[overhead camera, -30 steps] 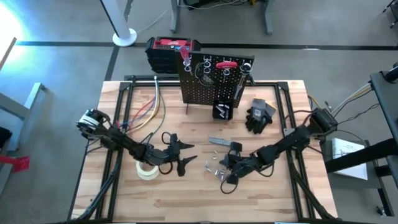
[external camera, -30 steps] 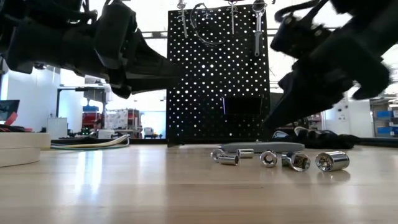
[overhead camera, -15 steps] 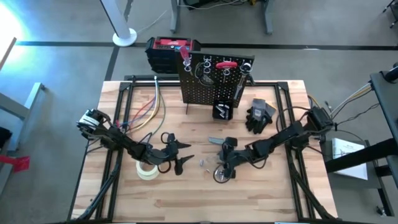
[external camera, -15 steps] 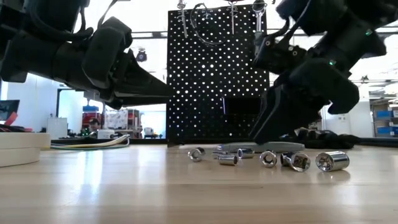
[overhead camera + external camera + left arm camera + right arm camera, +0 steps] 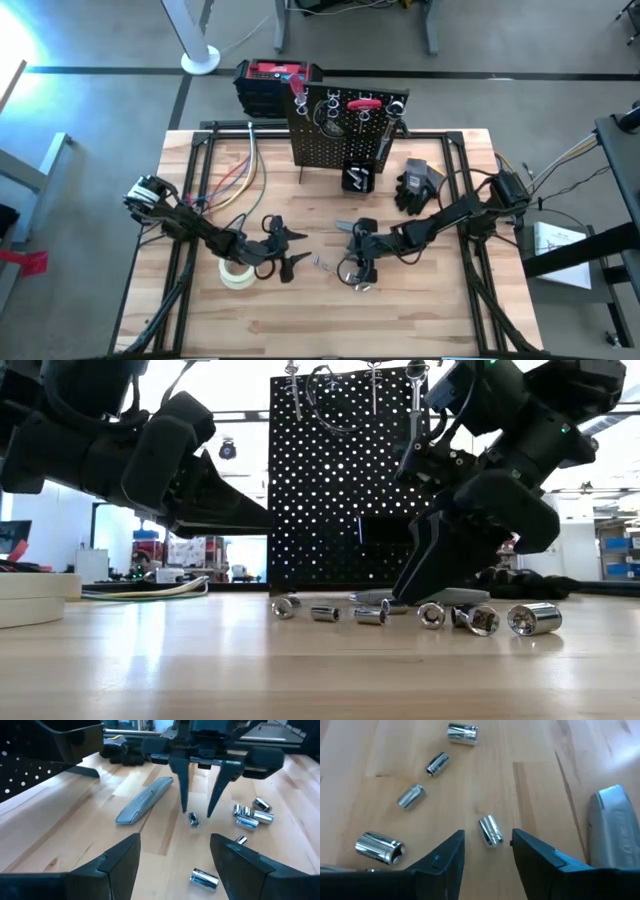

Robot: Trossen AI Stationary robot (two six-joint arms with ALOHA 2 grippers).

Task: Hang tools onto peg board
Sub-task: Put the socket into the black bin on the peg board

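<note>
My right gripper [image 5: 487,851] is down at the table [image 5: 420,320] with its two fingers spread apart and nothing held. A short silvery socket [image 5: 490,831] lies on the wood in the gap just ahead of the fingertips, touching neither one.

That socket is what the next move turns on. In my right wrist view its long axis runs roughly from 11 to 5 o'clock, so it points along the gap, not across it. I judge a closing pinch would catch its round sides, which may let it roll or squirt out.

Some of the other sockets [image 5: 412,796] trail away toward 10 and 11 o'clock from the near one; others lie at 8 to 9 o'clock, close by my left finger. The grey knife [image 5: 145,800] lies just beside my gripper.

In the overhead view the peg board [image 5: 340,135] stands at about 12 o'clock from my right gripper, near the table's far edge.

My left gripper [image 5: 290,250] hangs above the table at 9 o'clock from the right one, fingers wide and empty. My right arm is clearly the nearer to this socket.
</note>
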